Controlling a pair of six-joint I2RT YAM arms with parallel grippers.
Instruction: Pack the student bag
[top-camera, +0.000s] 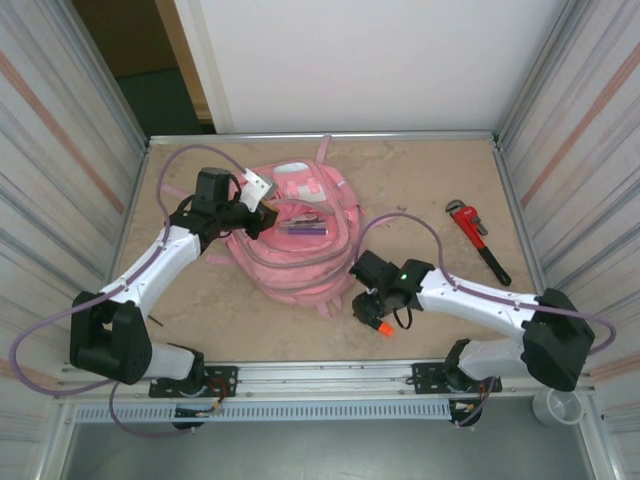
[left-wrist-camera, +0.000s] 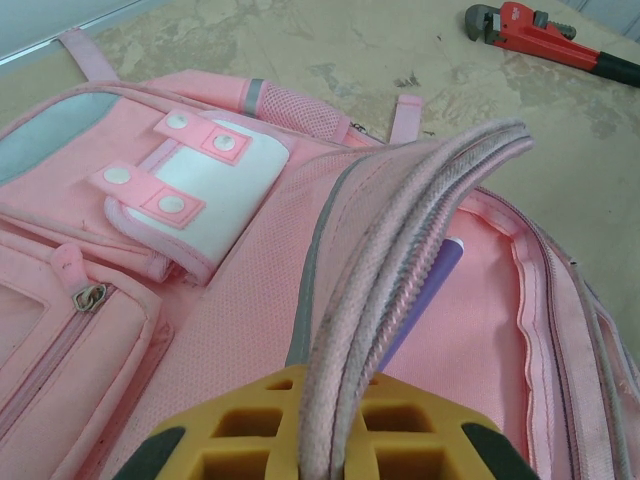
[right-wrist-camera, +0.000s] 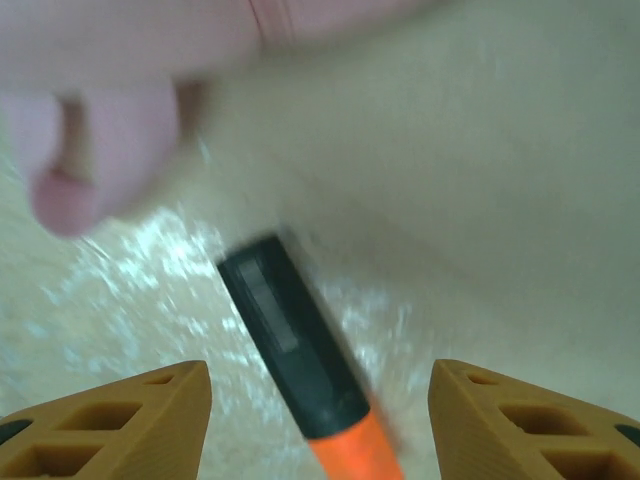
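Student bag (top-camera: 290, 235) on mottled beige table (top-camera: 420, 180) — left gripper (left-wrist-camera: 320, 445) tight on its rim, right gripper (right-wrist-camera: 320, 425) spread, empty

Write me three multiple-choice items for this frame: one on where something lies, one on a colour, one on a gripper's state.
1. Where is the pipe wrench?
A. Inside the bag
B. On the table, to the right of the student bag
C. Under the bag

2. What colour is the item showing inside the student bag's open compartment?
A. Purple
B. Green
C. Yellow

3. What state is the right gripper in?
A. Open, with a marker lying between its fingers
B. Shut on a strap
C. Shut on the wrench

Answers:
1 B: the top view shows the wrench on bare table, apart from the bag.
2 A: a purple edge shows behind the lifted zip rim in the left wrist view.
3 A: the right wrist view shows both fingers standing clear of the black-and-orange marker.
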